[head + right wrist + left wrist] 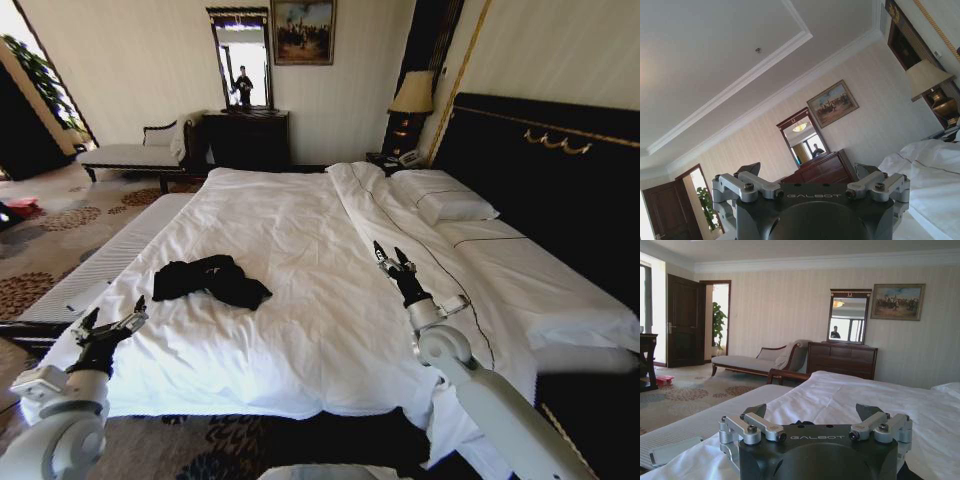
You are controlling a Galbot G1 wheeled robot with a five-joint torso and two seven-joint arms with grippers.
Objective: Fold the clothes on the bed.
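Head view. The bed carries a white duvet, and the T-shirt lies on it left of centre, toward the near edge. It is a black, crumpled heap, bunched and not spread flat; no print, collar or sleeve can be made out. Its long axis runs roughly left to right across the bed, dipping slightly nearer at the right end. The left gripper hangs over the near left corner of the bed, jaws spread apart and empty. The T-shirt lies just beyond it and a little to its right, near but not touching. The right gripper stands over the middle of the bed, jaws parted and empty, with the T-shirt well apart to its left. The left arm is judged the nearer.

Left wrist view. The left gripper shows both fingers splayed wide, holding nothing. A dark scrap shows between them, low down; whether it is the T-shirt cannot be told.

Right wrist view. The right gripper tilts upward toward the far wall and ceiling, jaws wide and empty.

Judgement: folding not yet begun.
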